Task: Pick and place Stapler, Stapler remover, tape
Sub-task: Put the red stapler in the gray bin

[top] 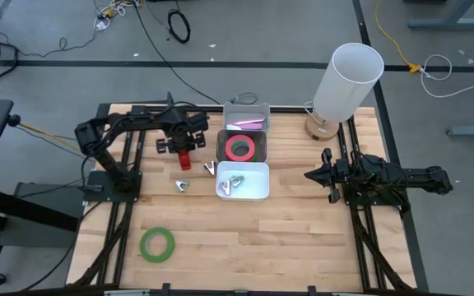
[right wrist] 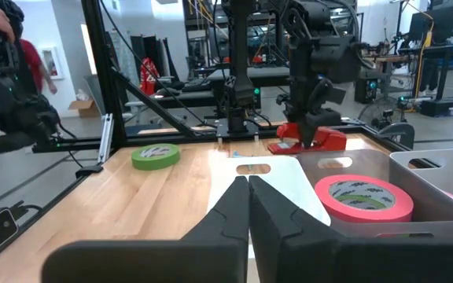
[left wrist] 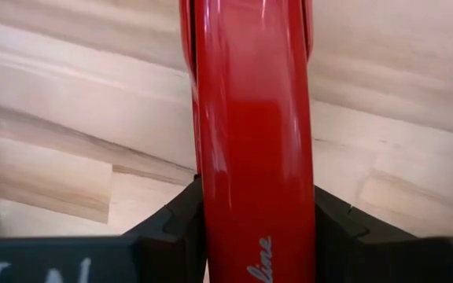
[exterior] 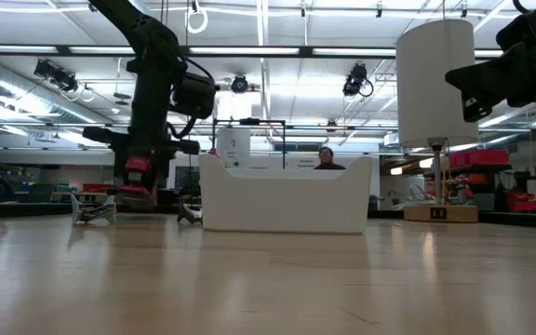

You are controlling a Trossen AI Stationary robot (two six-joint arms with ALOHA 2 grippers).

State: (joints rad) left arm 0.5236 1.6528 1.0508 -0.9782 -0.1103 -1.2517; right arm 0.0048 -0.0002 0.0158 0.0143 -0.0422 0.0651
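My left gripper [top: 185, 153] is at the table's far left and points down, shut on a red stapler [top: 185, 160]. The stapler also shows in the left wrist view [left wrist: 250, 118] and the right wrist view [right wrist: 311, 141]. Two metal staple removers [top: 183, 186] [top: 211, 168] lie on the wood near it. Two more lie in the white tray [top: 257, 193]. A pink tape roll [top: 239, 148] lies in a grey bin. A green tape roll [top: 157, 244] lies flat near the front left. My right gripper [top: 311, 175] is shut and empty, right of the tray. My left gripper pinches the red stapler's two long sides [left wrist: 211, 196] between its two fingers [left wrist: 171, 228]. The fingers come from above, pointing down, and lie across the stapler's length. The stapler sits level at table height [exterior: 134, 191]; whether it rests on the wood or hangs just clear, I cannot tell.
A second grey bin [top: 247, 117] with a pink item stands behind the tape bin. A white lamp [top: 346, 78] stands at the far right. The wood in front of the tray is bare apart from the green roll.
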